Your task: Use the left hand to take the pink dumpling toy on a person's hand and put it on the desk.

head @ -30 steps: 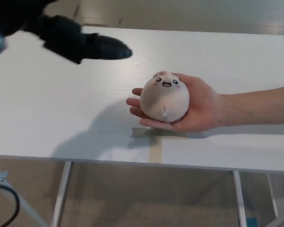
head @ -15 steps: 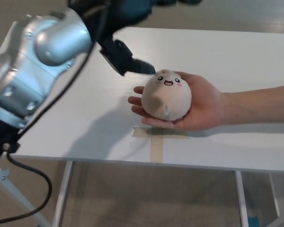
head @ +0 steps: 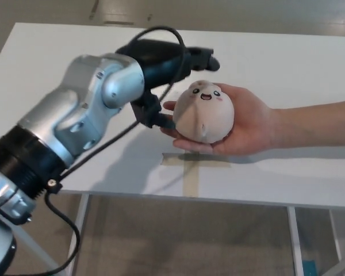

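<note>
From the head camera we see the pink dumpling toy (head: 204,111) resting in a person's open palm (head: 247,123) above the white desk (head: 287,63). Our left hand (head: 167,75) is spread beside it, one finger above, thumb low.

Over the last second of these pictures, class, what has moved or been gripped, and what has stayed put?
The robot's black left hand swung in from the far left of the white desk to the round pink plush dumpling toy. Its fingers are now spread beside the toy, one above, one below, not visibly gripping it. The toy still rests on the person's open palm, near the tape cross.
</note>
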